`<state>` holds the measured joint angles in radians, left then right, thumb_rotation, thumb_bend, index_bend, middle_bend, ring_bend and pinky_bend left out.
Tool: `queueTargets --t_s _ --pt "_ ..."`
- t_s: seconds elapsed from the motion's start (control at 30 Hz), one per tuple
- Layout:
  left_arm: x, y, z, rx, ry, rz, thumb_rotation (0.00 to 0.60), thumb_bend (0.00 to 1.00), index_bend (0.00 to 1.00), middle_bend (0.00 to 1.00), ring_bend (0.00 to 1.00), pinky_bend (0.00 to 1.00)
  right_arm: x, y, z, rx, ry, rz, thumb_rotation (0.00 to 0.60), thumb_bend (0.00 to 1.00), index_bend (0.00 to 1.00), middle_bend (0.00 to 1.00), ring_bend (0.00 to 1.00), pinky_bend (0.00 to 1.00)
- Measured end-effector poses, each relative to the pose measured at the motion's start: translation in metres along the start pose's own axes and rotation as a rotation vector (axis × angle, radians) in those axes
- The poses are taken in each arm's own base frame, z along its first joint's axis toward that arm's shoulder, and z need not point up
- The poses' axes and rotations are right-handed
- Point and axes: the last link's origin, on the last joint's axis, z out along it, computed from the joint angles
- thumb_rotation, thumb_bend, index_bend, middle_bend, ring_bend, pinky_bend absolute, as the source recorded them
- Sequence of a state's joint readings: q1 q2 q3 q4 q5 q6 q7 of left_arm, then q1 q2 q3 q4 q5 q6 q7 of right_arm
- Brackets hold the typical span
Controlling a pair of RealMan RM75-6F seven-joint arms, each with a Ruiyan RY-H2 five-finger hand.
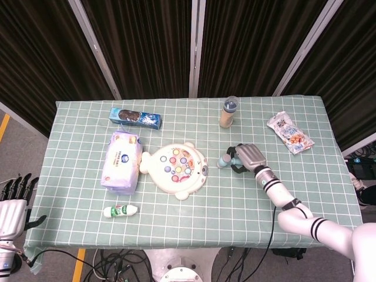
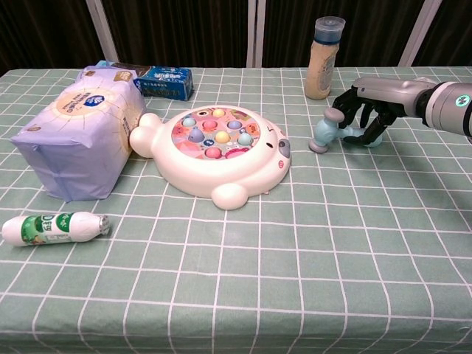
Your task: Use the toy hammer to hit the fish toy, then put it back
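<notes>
The fish toy (image 1: 175,168) (image 2: 217,151), a cream fish-shaped board with coloured pegs, lies at the table's middle. Just right of it the light-blue toy hammer (image 1: 225,160) (image 2: 323,134) lies on the cloth, head toward the fish. My right hand (image 1: 248,156) (image 2: 365,103) covers the handle, its dark fingers (image 2: 352,110) curled over and around it, so most of the handle is hidden. My left hand (image 1: 13,205) hangs off the table's near left corner, fingers apart and holding nothing; the chest view does not show it.
A tan bottle (image 1: 228,111) (image 2: 323,59) stands just behind the hammer. A snack packet (image 1: 290,133) lies at the far right. A tissue pack (image 1: 121,160) (image 2: 77,136) touches the fish's left. A blue box (image 1: 134,118) lies behind the pack and a small green-labelled tube (image 1: 120,210) (image 2: 53,228) in front of it.
</notes>
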<state>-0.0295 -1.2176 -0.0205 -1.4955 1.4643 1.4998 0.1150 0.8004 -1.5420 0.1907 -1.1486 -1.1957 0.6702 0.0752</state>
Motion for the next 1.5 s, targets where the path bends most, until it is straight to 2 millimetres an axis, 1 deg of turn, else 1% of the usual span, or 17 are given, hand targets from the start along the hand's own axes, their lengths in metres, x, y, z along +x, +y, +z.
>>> queueTargets --t_s 0.23,0.67,1.13,1.2,1.4,1.5 --pt "-0.001 -0.001 0.0 0.004 -0.002 0.0 0.6 0.05 0.1 0.02 0.0 0.0 -0.003 0.0 0.002 0.009 0.013 0.02 0.6 0.31 0.45 0.46 0.33 0.41" --pt "-0.002 -0.004 -0.001 0.011 -0.001 -0.003 0.6 0.05 0.1 0.02 0.0 0.0 -0.012 0.001 0.006 0.015 0.016 0.051 0.6 0.32 0.48 0.47 0.35 0.44" --pt "0.0 -0.004 0.0 0.011 -0.004 0.001 0.6 0.05 0.1 0.02 0.0 0.0 -0.008 0.0 0.005 0.029 0.032 0.048 0.6 0.32 0.48 0.48 0.36 0.45" --pt "0.0 -0.004 0.0 0.012 -0.005 0.002 0.6 0.05 0.1 0.02 0.0 0.0 -0.008 0.0 0.005 0.03 0.036 0.049 0.6 0.34 0.52 0.5 0.38 0.48" --pt "0.0 -0.004 -0.001 0.014 -0.006 0.005 0.6 0.05 0.1 0.02 0.0 0.0 -0.004 -0.002 0.007 0.042 0.071 0.032 0.6 0.47 0.7 0.6 0.49 0.62" --pt "0.001 -0.003 -0.001 0.013 -0.004 0.006 0.6 0.05 0.1 0.02 0.0 0.0 0.001 -0.001 0.007 0.045 0.077 0.017 0.6 0.52 0.74 0.63 0.53 0.69"
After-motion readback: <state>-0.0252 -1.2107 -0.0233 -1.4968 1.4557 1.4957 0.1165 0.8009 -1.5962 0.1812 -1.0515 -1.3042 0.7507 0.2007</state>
